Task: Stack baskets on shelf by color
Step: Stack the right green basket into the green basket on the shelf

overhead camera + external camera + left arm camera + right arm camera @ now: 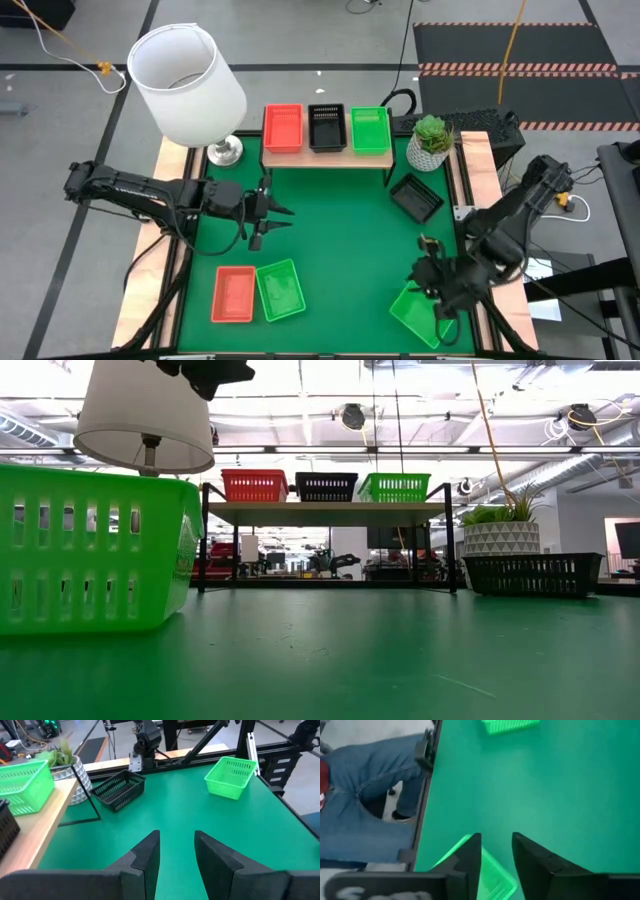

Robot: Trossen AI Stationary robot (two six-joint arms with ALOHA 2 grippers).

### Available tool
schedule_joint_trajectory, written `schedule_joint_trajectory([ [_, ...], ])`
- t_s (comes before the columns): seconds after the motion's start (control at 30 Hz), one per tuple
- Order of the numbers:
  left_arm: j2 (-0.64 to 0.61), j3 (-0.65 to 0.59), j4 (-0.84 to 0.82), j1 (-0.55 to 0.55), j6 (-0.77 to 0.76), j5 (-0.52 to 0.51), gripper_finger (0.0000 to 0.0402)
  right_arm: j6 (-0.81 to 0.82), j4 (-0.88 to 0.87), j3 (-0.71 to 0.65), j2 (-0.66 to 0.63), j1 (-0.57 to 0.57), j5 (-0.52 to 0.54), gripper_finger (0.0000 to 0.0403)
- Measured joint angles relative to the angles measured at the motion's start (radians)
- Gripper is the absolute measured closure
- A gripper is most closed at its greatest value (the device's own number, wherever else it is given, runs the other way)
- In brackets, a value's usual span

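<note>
The shelf (327,158) at the far side carries an orange-red (283,128), a black (327,127) and a green basket (370,129) side by side. On the table rest a black basket (415,197), an orange-red basket (233,294) beside a green one (280,290), and another green basket (415,316) near the right corner. My right gripper (496,840) is open above that basket's corner (492,875), one finger over its rim. My left gripper (177,840) is open above bare mat at mid-left (280,218).
A white lamp (188,80) stands at the far left corner, and a potted plant (431,142) sits right of the shelf. Wooden rails (478,170) edge the table. A person's jeans-clad legs (365,800) show beyond the near edge. Bare green mat (340,240) lies mid-table.
</note>
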Motion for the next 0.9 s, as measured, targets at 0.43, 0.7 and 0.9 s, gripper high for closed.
schedule_joint_trajectory([
  [0.43,0.000,0.000,-0.006,-0.038,-0.032,-0.004,0.0277,0.232,-0.063,0.000,0.170,0.264,-0.054,0.0252],
  [0.7,0.000,0.000,-0.007,-0.039,-0.030,-0.004,0.0277,0.338,-0.033,-0.001,0.263,0.350,-0.051,0.0256],
  [0.9,0.000,0.000,-0.007,-0.039,-0.045,-0.004,0.0277,0.335,-0.006,-0.001,0.307,0.399,-0.037,0.0256],
])
